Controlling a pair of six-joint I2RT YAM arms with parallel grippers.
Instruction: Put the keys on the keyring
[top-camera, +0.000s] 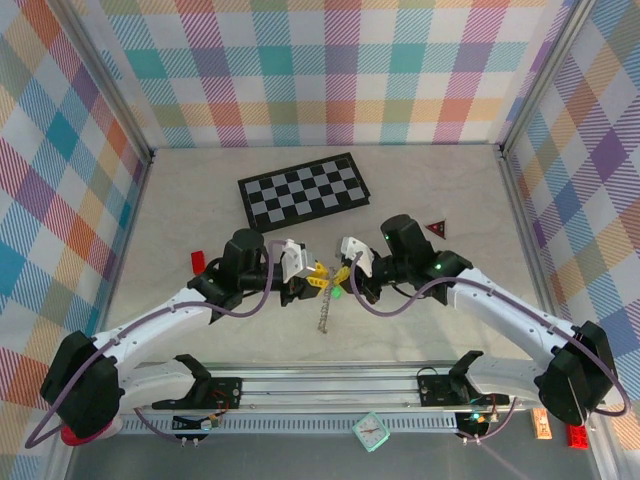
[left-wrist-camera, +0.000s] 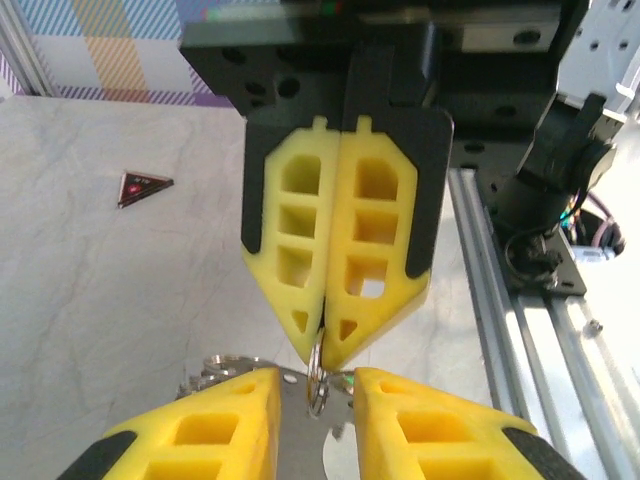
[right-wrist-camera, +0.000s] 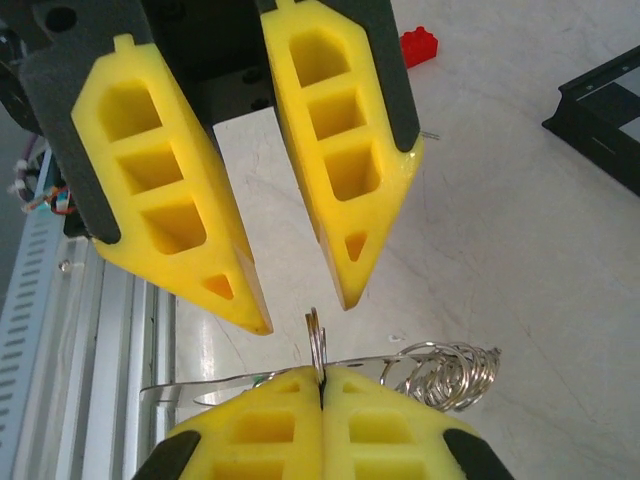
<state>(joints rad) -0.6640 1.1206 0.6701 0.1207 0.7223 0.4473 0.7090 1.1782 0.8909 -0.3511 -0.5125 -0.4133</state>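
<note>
The keyring (top-camera: 324, 312) is a thin silver loop trailing a chain of small silver rings down onto the table. My right gripper (right-wrist-camera: 322, 376) is shut on its upright split ring (right-wrist-camera: 316, 338), with more coiled rings (right-wrist-camera: 452, 372) beside it. My left gripper (left-wrist-camera: 317, 380) is open, one finger on each side of that ring (left-wrist-camera: 318, 388). The two grippers meet tip to tip at the table's middle, the left gripper (top-camera: 312, 274) facing the right gripper (top-camera: 343, 274). A speck of the green key (top-camera: 337, 292) shows under the fingers, and again as the green key (left-wrist-camera: 346, 384). The blue key is hidden.
The black-and-white chessboard (top-camera: 304, 190) lies behind the grippers. A dark red triangle (top-camera: 435, 228) sits far right and a small red block (top-camera: 198, 262) far left. The metal rail (top-camera: 330, 385) runs along the near edge. A flat silver strip (right-wrist-camera: 190, 388) lies beneath the ring.
</note>
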